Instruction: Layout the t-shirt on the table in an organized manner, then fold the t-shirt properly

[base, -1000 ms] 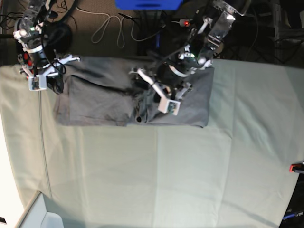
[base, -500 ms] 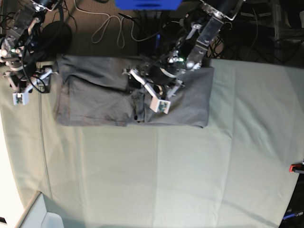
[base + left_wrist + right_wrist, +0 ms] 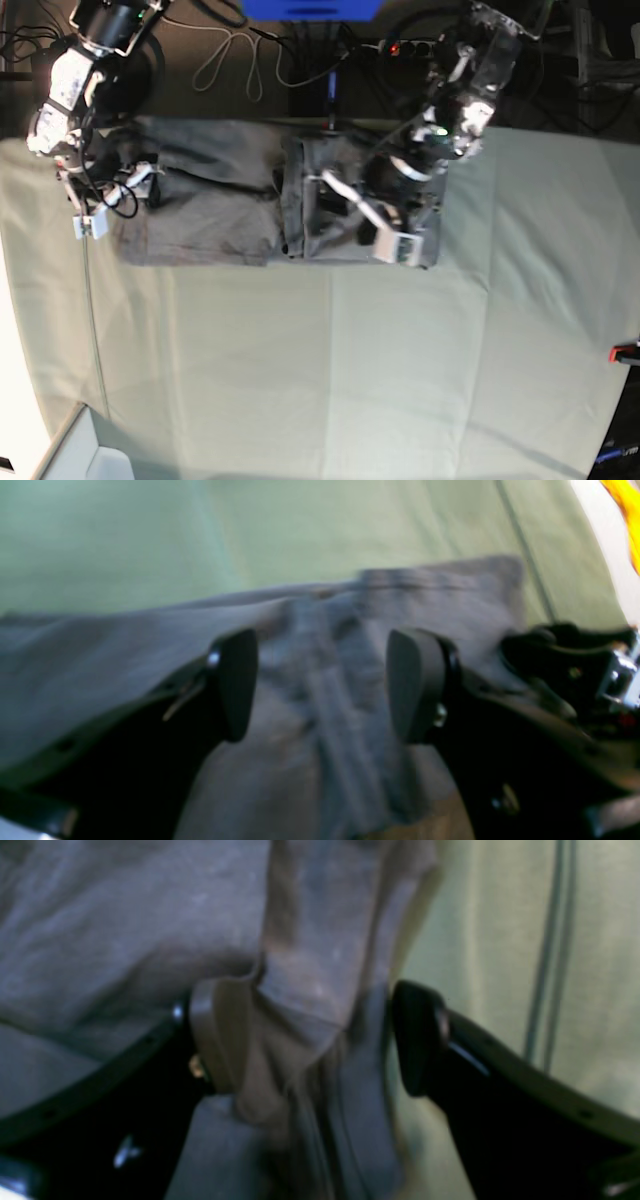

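The dark grey t-shirt (image 3: 210, 205) lies as a wide creased band along the far side of the table (image 3: 330, 370). My left gripper (image 3: 376, 228) hovers open over the shirt's right half. In the left wrist view, the left gripper (image 3: 325, 685) has bunched folds of the t-shirt (image 3: 320, 740) below its spread fingers. My right gripper (image 3: 113, 200) is at the shirt's left end. In the right wrist view, the right gripper (image 3: 310, 1040) is open with the t-shirt (image 3: 150, 915) edge lying loose between its fingers.
Cables (image 3: 232, 55) and a blue object (image 3: 310, 8) lie beyond the far table edge. A red clamp (image 3: 626, 352) sits at the right edge. A thin cord (image 3: 92, 320) runs down the table's left side. A white box corner (image 3: 90, 455) is at the bottom left.
My right gripper has opened and come back onto the shirt's left end. My left gripper has shifted right and nearer. A vertical fold now stands in the shirt's middle.
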`<state>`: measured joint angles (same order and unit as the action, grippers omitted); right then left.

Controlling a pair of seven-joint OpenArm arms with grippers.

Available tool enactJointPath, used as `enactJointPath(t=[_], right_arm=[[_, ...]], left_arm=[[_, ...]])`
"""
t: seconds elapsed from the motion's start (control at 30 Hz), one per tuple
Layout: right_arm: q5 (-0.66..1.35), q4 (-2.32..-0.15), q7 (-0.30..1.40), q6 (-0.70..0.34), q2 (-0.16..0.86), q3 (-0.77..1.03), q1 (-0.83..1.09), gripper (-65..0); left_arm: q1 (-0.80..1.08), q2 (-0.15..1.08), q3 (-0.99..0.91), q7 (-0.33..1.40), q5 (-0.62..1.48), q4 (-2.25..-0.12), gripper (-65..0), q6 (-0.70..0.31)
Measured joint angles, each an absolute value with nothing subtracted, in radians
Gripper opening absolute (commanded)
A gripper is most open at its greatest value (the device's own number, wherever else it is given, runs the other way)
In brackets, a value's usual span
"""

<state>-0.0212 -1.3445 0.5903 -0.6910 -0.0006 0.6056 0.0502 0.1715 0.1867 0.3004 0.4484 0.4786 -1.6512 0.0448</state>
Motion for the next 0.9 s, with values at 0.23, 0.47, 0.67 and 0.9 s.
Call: enactJointPath(t=[0.23, 0.47, 0.67, 0.9], right_arm=[[-0.018, -1.328, 0.575, -0.688, 0.001, 0.604, 0.047, -21.5], [-0.013, -1.335, 0.557, -0.687, -0.033, 0.614, 0.067, -40.2], [-0.01, -1.335, 0.566, -0.688, -0.039, 0.607, 0.065, -56.5], [-0.01, -1.334, 0.566, -0.688, -0.042, 0.609, 0.065, -65.0]], left_arm=[[0.261, 0.186, 0.039, 0.448, 0.572, -1.684, -25.5, 0.044], [0.295, 0.185, -0.144, 0.452, 0.594, -1.691, -25.4, 0.041], [0.296, 0.183, -0.281, 0.446, 0.594, -1.696, -25.3, 0.041], [0.296, 0.178, -0.405, 0.447, 0.593, -1.696, -25.3, 0.04]])
